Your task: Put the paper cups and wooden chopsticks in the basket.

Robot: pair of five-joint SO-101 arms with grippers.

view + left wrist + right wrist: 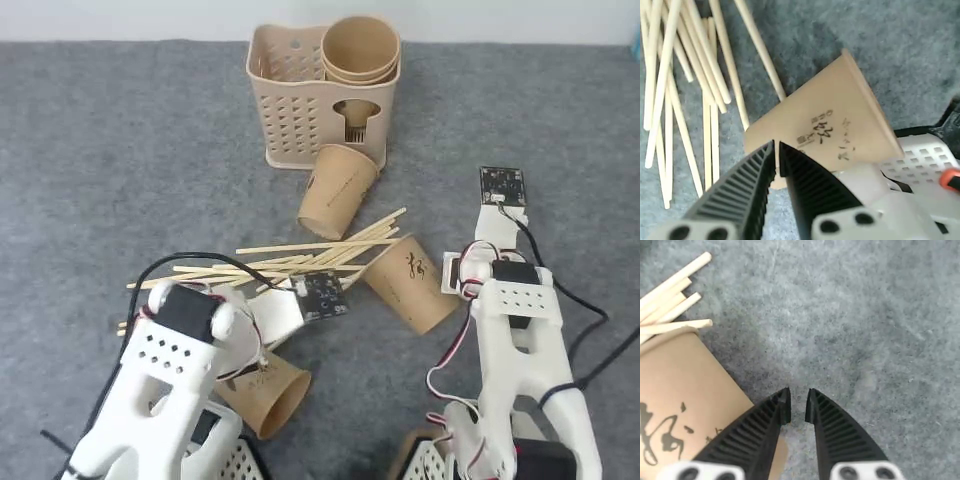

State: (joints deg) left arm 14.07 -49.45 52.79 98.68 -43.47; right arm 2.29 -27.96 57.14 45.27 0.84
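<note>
You are partway through. A stack of cups (360, 48) already stands upright in one end of the basket (290, 110). Four cups are left, one mostly hidden by your right arm and three on their sides on the grey mat (120, 150):

- The cup by the basket (338, 190) lies right at the foot of its front wall.
- The middle cup (410, 283) lies against the end of the chopstick pile.
- The near cup (268, 392) lies close to your left arm.

The chopsticks (290, 262) are scattered in a loose heap between the arms and the basket, and none seems to be in yet, so that job is untouched.

Your left gripper (776, 149) hangs over the near cup, its jaws all but together and holding nothing. Your right gripper (797, 404) sits low over the mat just beside the middle cup, its jaws a slit apart and empty.
</note>
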